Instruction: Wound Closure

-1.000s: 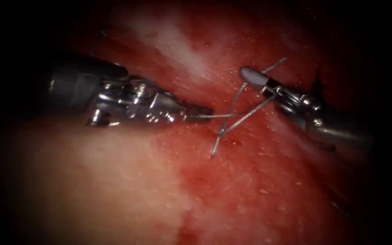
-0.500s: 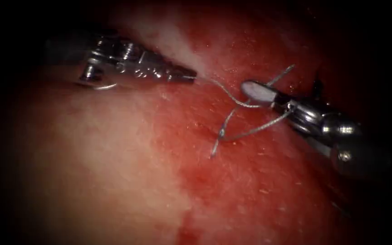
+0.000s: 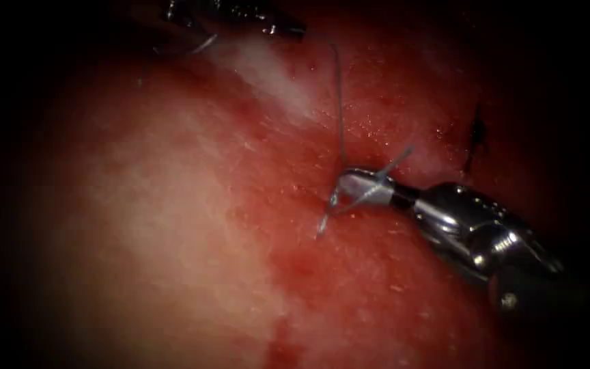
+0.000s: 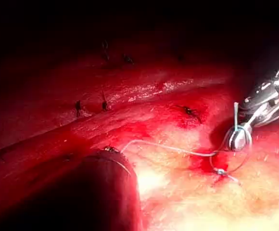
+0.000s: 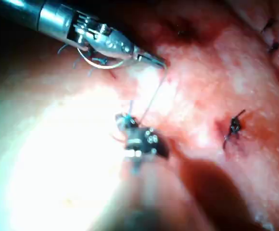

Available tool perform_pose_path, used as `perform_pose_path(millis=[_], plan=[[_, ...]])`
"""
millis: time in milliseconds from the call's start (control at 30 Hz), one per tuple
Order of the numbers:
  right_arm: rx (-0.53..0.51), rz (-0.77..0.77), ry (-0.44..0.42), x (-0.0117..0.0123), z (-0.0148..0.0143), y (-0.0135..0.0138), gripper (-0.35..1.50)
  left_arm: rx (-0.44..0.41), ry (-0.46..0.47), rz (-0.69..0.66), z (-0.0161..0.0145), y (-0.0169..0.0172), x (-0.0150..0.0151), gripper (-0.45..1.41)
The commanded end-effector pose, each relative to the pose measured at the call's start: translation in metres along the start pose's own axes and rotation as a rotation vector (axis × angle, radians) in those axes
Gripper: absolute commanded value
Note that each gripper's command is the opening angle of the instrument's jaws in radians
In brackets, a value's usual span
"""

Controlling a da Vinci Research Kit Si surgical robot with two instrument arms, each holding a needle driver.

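left end effector (image 3: 288,30) clamped on thread (image 3: 340,102) | right end effector (image 3: 349,184) clamped on thread beside knot (image 3: 333,200) | risk: overpull snaps thread, tears tissue (image 3: 172,225)

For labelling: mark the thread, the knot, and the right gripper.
thread (image 3: 339,102): endoscope view, middle of the taut strand.
knot (image 3: 334,199): endoscope view, on the tissue beside the gripper.
right gripper (image 3: 360,184): endoscope view, tip at the knot.

Endoscope above/front, wrist cams close along shafts; all share knot (image 3: 334,200).
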Motion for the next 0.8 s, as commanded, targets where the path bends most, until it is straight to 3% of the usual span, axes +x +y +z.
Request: perform_pose_path(millis=[33, 267, 633, 800], plan=[[0.006, -0.010, -0.018, -0.0012, 0.0009, -0.0001, -0.35, 0.010, 0.009, -0.008, 0.0008, -0.0008, 0.0002, -0.45], [0.029, -0.107, -0.067, -0.0036, 0.0009, 0.0000, -0.35, 0.088, 0.062, -0.115, 0.0011, -0.0047, -0.0012, -0.45], [0.057, -0.182, -0.089, -0.0044, 0.0006, -0.0009, -0.35, 0.236, 0.180, -0.215, -0.0008, -0.0118, -0.0034, -0.45], [0.065, -0.243, -0.096, -0.0048, 0.0004, -0.0013, -0.35, 0.251, 0.180, -0.221, 0.0000, -0.0133, -0.0038, -0.45]])
